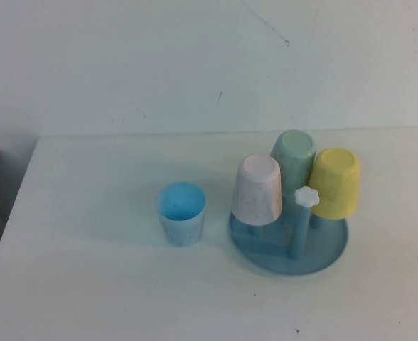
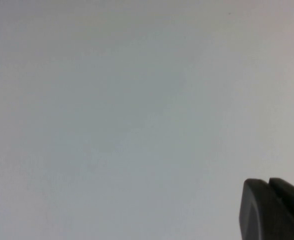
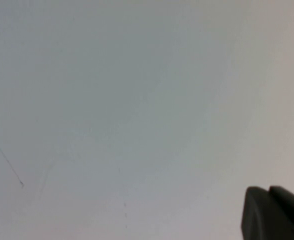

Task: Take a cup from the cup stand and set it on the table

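Status: not started, by the look of it. The cup (image 1: 335, 182), pale yellow, sits inverted on a peg of the cup stand (image 1: 335, 253); no lift has been made. A light-blue cup (image 1: 181, 212) stands upright on the table (image 1: 88, 284) beside the stand, mouth up. What remains: approach, grasp, lift clear of the peg, set down on the table.

Grippers: neither arm appears in the high view. The left gripper (image 2: 268, 184) shows only as dark fingertips pressed together at the corner of its wrist view, over plain white surface; it holds nothing. The right gripper (image 3: 268, 190) shows likewise, closed and empty. No cup or stand appears in either wrist view, so both grippers are judged well apart from the cup.

Task object: a plain tapered tumbler, no handle, base uppermost, tilted slightly outward. It sits just beside an inverted green cup (image 1: 293, 153), with a pink cup (image 1: 257, 189) nearby and a bare peg with a white flower knob (image 1: 306, 197) in front of it.
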